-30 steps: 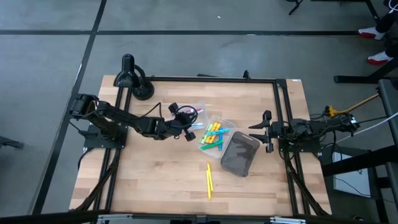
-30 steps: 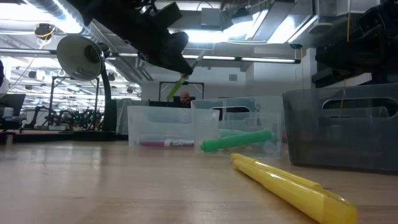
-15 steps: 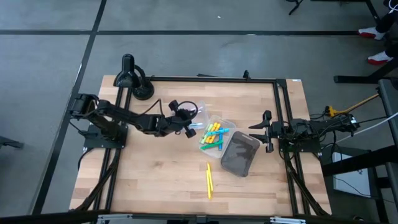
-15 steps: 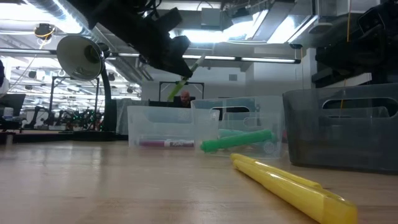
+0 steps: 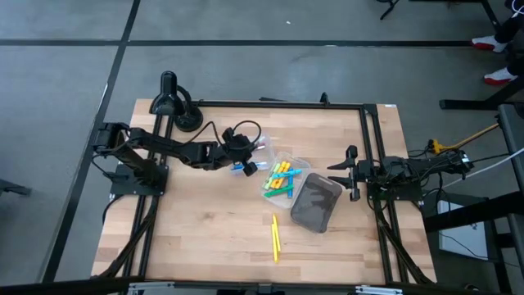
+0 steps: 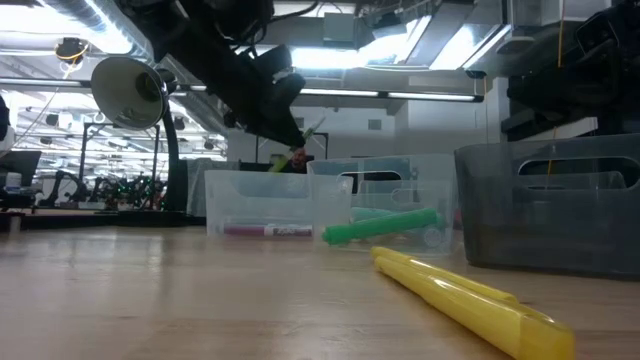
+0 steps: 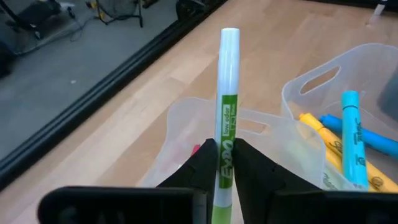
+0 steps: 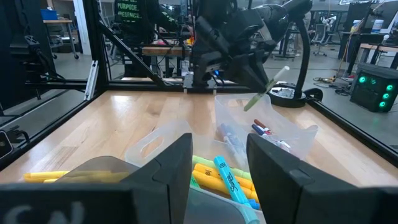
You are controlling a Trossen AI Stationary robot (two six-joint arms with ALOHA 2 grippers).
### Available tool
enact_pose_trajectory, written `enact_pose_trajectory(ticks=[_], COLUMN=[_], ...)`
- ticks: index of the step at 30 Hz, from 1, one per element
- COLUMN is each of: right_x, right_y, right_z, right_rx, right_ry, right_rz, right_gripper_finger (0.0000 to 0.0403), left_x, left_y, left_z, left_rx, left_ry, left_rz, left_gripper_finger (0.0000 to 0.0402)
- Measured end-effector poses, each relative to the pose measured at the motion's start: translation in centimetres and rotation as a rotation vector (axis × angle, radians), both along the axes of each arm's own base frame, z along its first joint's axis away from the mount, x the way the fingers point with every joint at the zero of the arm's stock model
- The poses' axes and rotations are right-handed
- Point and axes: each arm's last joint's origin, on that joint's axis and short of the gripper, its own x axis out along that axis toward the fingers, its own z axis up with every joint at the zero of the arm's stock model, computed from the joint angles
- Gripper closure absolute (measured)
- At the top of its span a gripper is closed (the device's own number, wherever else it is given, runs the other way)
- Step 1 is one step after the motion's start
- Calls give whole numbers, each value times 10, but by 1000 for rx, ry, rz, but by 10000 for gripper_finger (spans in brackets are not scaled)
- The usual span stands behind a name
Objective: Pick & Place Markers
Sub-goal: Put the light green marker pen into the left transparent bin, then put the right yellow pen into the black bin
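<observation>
My left gripper [image 5: 243, 161] hovers over the far clear tray [image 7: 180, 127] and is shut on a green-and-white marker [image 7: 227, 87]. In the low view that marker [image 6: 297, 146] slants above the tray's rim. The near clear tray [image 5: 296, 161] holds several yellow, blue and green markers [image 5: 280, 180]. A dark red marker [image 6: 268, 230] lies in the far tray. Two yellow markers lie flat on the table. My right gripper [image 8: 221, 174] waits open at the table's right side, past the grey bin [image 5: 316, 201]. My left gripper pinches the green-and-white marker between its two fingers [image 7: 204, 163] on the green-labelled barrel [image 7: 225, 146], near the green cap. The fingers lie along the marker, whose white rear end [image 7: 229, 40] juts out ahead. The marker is lifted clear and slants down toward the tray.
A desk lamp [image 5: 170, 102] stands at the table's far left corner. A black frame rail [image 5: 278, 105] runs along the far edge. Bare wood [image 5: 205, 229] spreads over the table's near left part. People and equipment show in the room behind.
My left gripper, keeping its hold on the green-and-white marker, has moved toward the table's far edge and slightly left, turned at the wrist and sunk a little toward the far clear tray. The marker's lower end now sits closer to the tray's rim.
</observation>
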Motion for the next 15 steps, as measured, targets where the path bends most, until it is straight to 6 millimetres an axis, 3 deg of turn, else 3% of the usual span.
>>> enact_pose_trajectory(ticks=[15], right_x=[0], right_y=[0], right_z=[0], right_rx=[0], right_ry=[0], right_rz=[0], right_gripper_finger=[251], left_x=[-1], left_y=[1], left_z=[-1], left_rx=[-20], left_ry=[-13], left_rz=[30], left_gripper_finger=[282])
